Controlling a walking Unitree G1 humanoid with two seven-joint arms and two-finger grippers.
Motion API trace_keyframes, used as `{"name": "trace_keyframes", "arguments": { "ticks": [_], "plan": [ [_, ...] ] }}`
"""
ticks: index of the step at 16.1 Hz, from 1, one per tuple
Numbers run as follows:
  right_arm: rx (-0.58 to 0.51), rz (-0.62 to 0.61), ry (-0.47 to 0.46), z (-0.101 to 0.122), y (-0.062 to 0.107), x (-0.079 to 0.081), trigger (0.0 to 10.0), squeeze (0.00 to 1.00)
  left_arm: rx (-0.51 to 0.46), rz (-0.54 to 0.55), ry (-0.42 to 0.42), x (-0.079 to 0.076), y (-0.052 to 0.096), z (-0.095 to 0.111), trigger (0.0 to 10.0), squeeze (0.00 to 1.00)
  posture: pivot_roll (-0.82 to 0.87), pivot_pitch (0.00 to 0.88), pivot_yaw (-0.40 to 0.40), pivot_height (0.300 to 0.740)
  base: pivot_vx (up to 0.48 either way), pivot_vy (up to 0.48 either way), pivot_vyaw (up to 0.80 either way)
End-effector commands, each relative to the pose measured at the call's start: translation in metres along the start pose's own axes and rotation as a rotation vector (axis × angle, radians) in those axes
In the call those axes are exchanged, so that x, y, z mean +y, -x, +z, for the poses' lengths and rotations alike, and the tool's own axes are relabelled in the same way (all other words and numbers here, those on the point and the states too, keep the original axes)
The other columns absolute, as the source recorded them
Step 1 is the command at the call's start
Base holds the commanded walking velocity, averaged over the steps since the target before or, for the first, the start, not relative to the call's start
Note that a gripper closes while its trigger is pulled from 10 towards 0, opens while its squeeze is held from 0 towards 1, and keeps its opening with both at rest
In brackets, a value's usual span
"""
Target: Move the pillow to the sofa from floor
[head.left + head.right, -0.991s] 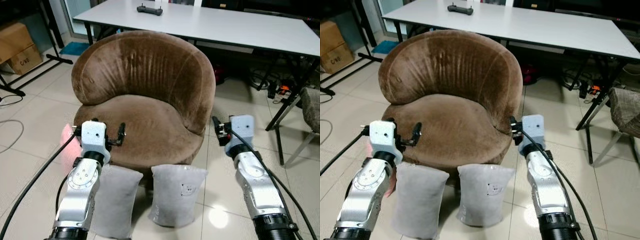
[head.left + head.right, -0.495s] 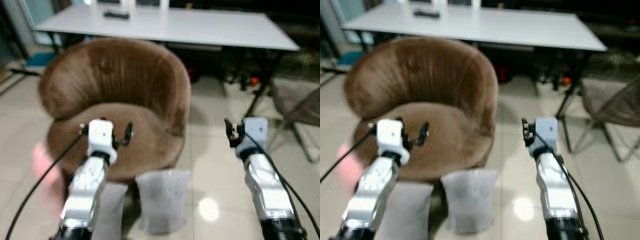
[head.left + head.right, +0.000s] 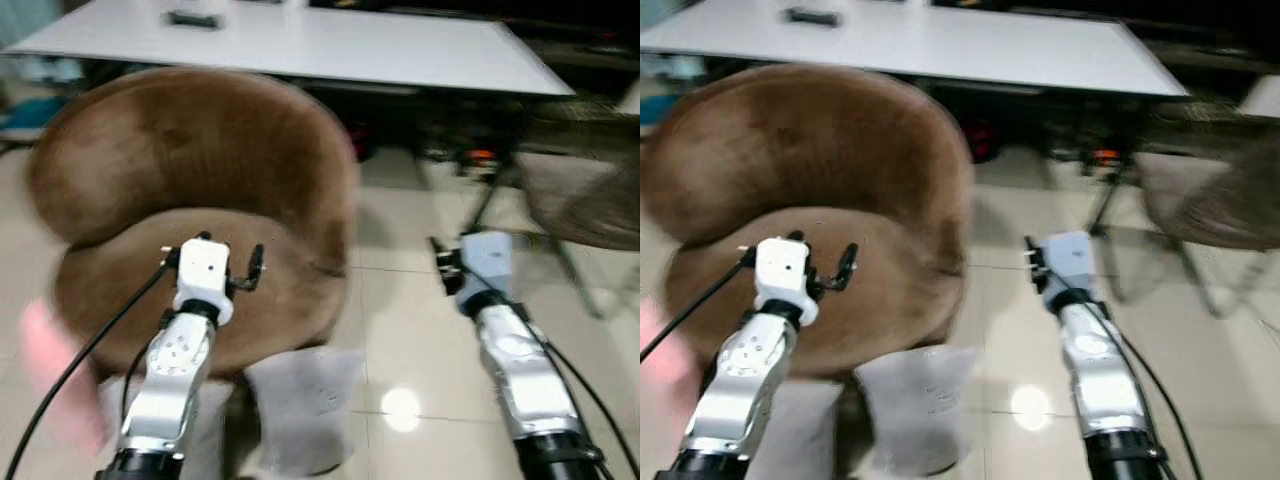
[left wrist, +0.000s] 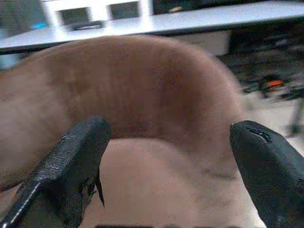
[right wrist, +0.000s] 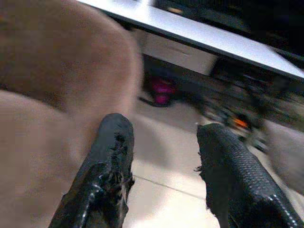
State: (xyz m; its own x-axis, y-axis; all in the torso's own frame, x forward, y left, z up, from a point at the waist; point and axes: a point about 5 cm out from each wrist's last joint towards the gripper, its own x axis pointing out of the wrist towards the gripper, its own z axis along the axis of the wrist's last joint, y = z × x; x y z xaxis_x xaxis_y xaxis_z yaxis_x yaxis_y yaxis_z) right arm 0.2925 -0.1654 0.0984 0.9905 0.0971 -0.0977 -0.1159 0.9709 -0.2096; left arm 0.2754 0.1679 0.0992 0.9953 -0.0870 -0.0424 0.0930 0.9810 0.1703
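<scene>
Pillows, two grey ones [image 3: 300,405], stand on the floor [image 3: 420,340] against the brown sofa [image 3: 190,190] while left gripper [image 4: 166,156] and right gripper [image 5: 164,166] hover empty, jaws spread, risking a misjudged reach amid camera blur.

White table [image 3: 330,45], tiled floor [image 3: 420,350]
</scene>
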Motion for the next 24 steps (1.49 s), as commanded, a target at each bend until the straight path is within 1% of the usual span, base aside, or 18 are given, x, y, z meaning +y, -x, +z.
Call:
{"name": "trace_keyframes", "arguments": {
  "ticks": [1,3,4,6,7,8,9,12,16,18,19,20,23,24],
  "plan": [
    [-0.015,0.009,0.020,0.0037,-0.0010,-0.0007,10.0,0.00,-0.011,0.013,-0.008,0.0009,0.0003,0.0017,10.0,0.00,0.02,0.000,-0.012,0.740,0.000,-0.480,0.80],
    [-0.013,0.005,0.010,0.0038,-0.0018,0.0006,10.0,0.00,-0.010,0.020,-0.003,0.0014,0.0004,0.0016,10.0,0.00,0.02,0.000,-0.015,0.740,0.000,-0.480,0.80],
    [-0.018,-0.011,-0.047,0.0039,-0.0017,0.0007,10.0,0.00,-0.011,0.021,-0.007,0.0017,0.0007,0.0016,10.0,0.00,0.02,0.000,-0.014,0.740,0.000,-0.480,0.00],
    [-0.002,-0.010,-0.034,0.0031,-0.0023,0.0015,10.0,0.00,-0.009,0.022,-0.008,0.0021,0.0014,0.0013,10.0,0.00,0.02,0.000,-0.013,0.740,0.000,-0.480,0.00],
    [-0.002,-0.005,-0.046,0.0028,-0.0021,0.0022,10.0,0.00,-0.007,0.022,-0.008,0.0023,0.0017,0.0010,10.0,0.00,0.02,0.000,-0.012,0.740,0.000,-0.480,0.00],
    [-0.004,-0.012,-0.032,0.0030,-0.0020,0.0018,10.0,0.00,-0.005,0.021,-0.009,0.0025,0.0017,0.0009,10.0,0.00,0.02,0.000,-0.012,0.740,0.000,-0.480,0.00],
    [-0.004,-0.005,-0.046,0.0026,-0.0019,0.0026,10.0,0.00,-0.003,0.020,-0.011,0.0026,0.0017,0.0007,10.0,0.00,0.02,0.000,-0.012,0.740,0.000,-0.262,0.00],
    [0.001,-0.011,-0.034,0.0016,-0.0012,0.0027,10.0,0.00,-0.013,0.030,0.022,0.0023,0.0016,0.0018,10.0,0.00,0.02,0.000,-0.013,0.740,0.000,0.000,0.00],
    [0.002,-0.009,-0.023,0.0001,0.0007,0.0028,10.0,0.00,-0.024,0.033,0.035,0.0025,0.0036,0.0012,10.0,0.00,0.02,0.000,-0.012,0.740,0.000,0.000,0.00],
    [0.017,-0.035,-0.023,-0.0029,0.0015,0.0000,10.0,0.00,-0.012,0.021,0.016,0.0024,0.0040,-0.0005,10.0,0.00,0.02,0.000,-0.014,0.740,0.000,0.000,0.00],
    [0.024,-0.023,0.018,-0.0037,0.0016,0.0013,10.0,0.00,-0.010,0.017,0.038,0.0027,0.0048,-0.0013,10.0,0.00,0.02,0.000,-0.015,0.740,0.000,0.000,0.00],
    [0.026,-0.015,0.045,-0.0039,0.0016,0.0023,10.0,0.00,-0.011,0.016,0.041,0.0030,0.0052,-0.0013,10.0,0.00,0.03,0.000,-0.015,0.740,0.000,0.000,0.00],
    [0.030,0.008,0.034,-0.0047,0.0018,0.0079,10.0,0.00,-0.004,0.016,0.057,0.0050,0.0070,-0.0022,10.0,0.00,0.03,0.000,-0.018,0.740,0.335,0.000,0.80],
    [0.028,0.008,0.043,-0.0044,0.0017,0.0083,10.0,0.00,-0.004,0.017,0.058,0.0051,0.0072,-0.0025,10.0,0.00,0.03,0.000,-0.021,0.740,0.386,0.000,0.80]
  ]
}}
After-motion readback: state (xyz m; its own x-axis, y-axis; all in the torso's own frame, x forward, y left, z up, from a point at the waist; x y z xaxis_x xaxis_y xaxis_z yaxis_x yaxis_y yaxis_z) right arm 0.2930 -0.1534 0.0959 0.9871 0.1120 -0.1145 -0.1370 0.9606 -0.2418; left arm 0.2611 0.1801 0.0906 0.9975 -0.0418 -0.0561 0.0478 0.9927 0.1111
